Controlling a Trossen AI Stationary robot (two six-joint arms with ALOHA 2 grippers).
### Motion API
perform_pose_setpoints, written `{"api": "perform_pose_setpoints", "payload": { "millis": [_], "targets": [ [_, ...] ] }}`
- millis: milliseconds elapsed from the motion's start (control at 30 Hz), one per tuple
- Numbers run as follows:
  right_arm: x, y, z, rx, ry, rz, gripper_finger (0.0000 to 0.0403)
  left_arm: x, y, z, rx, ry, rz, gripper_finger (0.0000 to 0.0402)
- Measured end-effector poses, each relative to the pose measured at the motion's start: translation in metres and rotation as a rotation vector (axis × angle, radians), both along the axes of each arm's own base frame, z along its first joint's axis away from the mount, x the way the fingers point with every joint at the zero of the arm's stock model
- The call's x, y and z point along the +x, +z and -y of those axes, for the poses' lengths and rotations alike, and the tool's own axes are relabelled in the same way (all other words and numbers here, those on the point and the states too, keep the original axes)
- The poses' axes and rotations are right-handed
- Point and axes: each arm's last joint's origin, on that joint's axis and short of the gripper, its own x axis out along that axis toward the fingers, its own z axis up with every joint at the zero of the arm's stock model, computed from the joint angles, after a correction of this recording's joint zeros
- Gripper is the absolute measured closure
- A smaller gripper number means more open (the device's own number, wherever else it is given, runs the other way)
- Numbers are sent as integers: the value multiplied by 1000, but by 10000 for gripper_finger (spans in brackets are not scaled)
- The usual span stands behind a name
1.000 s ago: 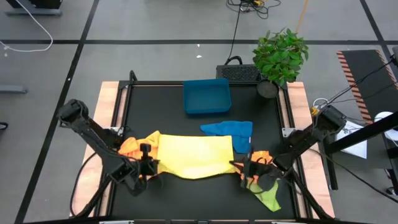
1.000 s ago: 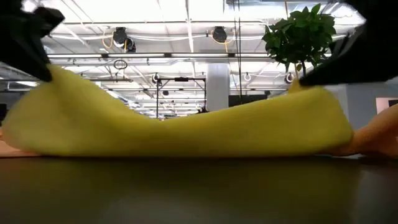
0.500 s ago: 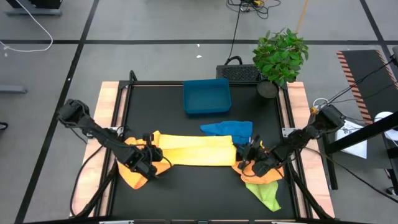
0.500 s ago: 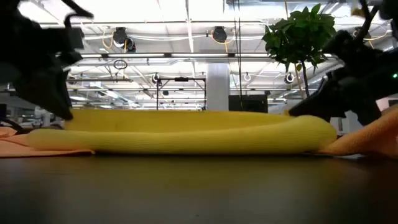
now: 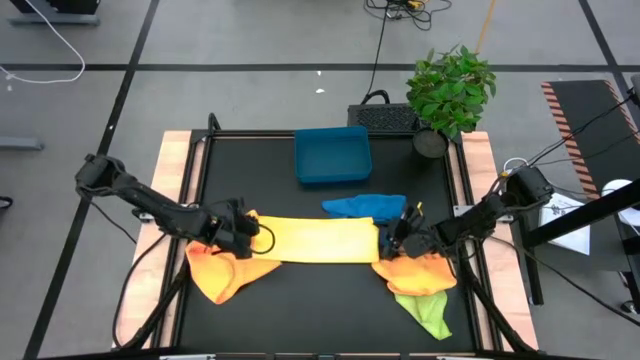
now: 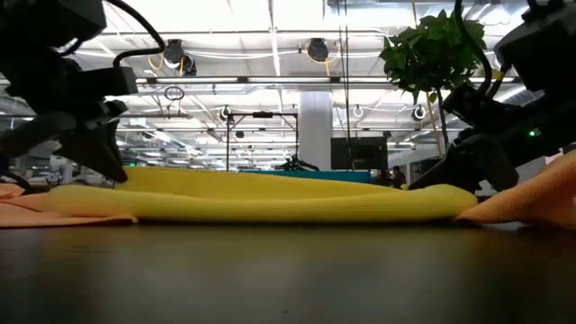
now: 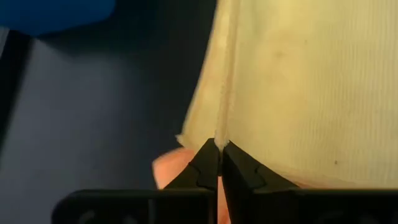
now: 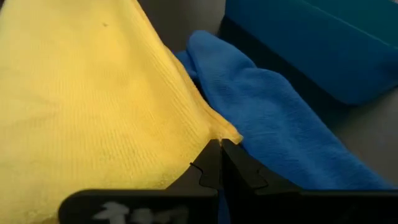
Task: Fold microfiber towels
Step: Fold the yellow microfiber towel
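Pale yellow towel (image 5: 312, 241), lifted a second earlier, lay folded flat below the blue tray (image 5: 332, 154); left end effector (image 5: 247, 232) and right end effector (image 5: 396, 235) stayed clamped on its corners.

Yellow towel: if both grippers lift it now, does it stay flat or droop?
Probably droops: the yellow towel lies limp, folded. Likely light; the left gripper and right gripper each pinch only a corner. Ribbed weave looks grippy.

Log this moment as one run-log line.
phase: first fold laid | left pincer: shut on pale yellow towel left corner | right pincer: shut on its right corner | towel: flat folded strip on table
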Motion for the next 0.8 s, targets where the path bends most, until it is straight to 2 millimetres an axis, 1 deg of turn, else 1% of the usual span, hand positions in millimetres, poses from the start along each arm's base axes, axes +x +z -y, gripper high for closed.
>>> {"api": "perform_pose_setpoints", "payload": {
  "millis": [100, 200, 333, 433, 600, 800],
  "targets": [
    [1, 0, 3, -10, -7, -1, 403, 1, 2, -7, 10, -9, 12, 397],
    [2, 0, 5, -13, -17, -3, 403, 3, 1, -13, 16, -11, -5, 391],
    [2, 0, 7, -13, -30, -3, 403, 5, 1, -23, 14, 36, -14, 379],
    [3, 0, 9, 4, -18, -9, 400, 6, 1, -31, -1, 71, -15, 377],
    [4, 0, 10, 21, -15, -11, 376, 8, 0, -37, -82, 59, -36, 376],
    [6, 3, 12, -17, -2, 3, 331, 11, 2, -39, -136, 19, -31, 375]
  ]
}}
